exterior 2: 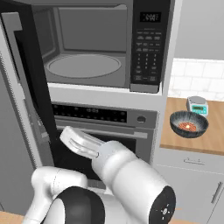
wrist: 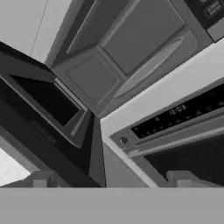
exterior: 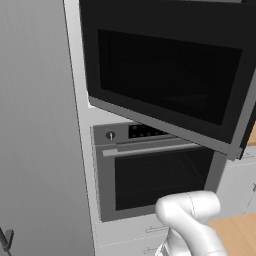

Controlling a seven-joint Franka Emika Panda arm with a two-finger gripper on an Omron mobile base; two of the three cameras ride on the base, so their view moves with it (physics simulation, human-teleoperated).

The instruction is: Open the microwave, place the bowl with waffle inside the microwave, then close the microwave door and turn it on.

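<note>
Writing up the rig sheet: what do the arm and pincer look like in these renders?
The arm is glossy white with rounded, tube-like links and dark, nearly black joint caps; one cap carries a few small light markings. No cables are visible. The pincer has two small, grey, blocky fingertips in the hand view.
</note>
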